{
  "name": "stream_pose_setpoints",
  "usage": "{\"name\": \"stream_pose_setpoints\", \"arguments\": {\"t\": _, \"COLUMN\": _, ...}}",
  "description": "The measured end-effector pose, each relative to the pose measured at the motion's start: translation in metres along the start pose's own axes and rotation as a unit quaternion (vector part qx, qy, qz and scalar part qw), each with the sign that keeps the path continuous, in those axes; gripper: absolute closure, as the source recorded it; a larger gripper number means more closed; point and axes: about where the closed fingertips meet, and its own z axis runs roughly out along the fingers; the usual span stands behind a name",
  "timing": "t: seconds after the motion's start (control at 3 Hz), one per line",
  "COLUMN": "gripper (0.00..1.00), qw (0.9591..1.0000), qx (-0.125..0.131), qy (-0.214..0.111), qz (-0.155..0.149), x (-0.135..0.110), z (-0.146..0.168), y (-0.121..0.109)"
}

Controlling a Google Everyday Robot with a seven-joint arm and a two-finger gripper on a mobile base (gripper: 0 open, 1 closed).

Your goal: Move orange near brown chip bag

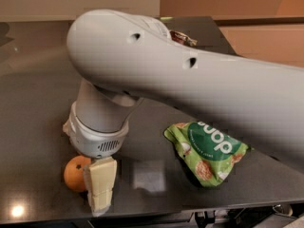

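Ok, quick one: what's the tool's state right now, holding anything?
The tool is down at the orange and partly covers it. It is wide open, just starting to close, and not holding anything.

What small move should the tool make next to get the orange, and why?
Probably close the tool on the orange: it hangs low at the fruit, covering part of it. The brown chip bag shows only partly, behind the arm, far across the table.
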Motion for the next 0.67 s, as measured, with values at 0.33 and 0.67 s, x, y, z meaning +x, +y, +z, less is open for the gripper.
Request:
{"name": "stream_pose_setpoints", "arguments": {"t": 0.33, "gripper": 0.18, "qw": 0.9999, "qx": -0.009, "qy": 0.01, "qz": -0.006, "x": 0.0001, "z": 0.0115, "y": 0.0021}}
{"name": "stream_pose_setpoints", "arguments": {"t": 0.67, "gripper": 0.42, "qw": 0.9998, "qx": -0.015, "qy": 0.014, "qz": -0.006, "x": 0.0024, "z": 0.0166, "y": 0.0025}}
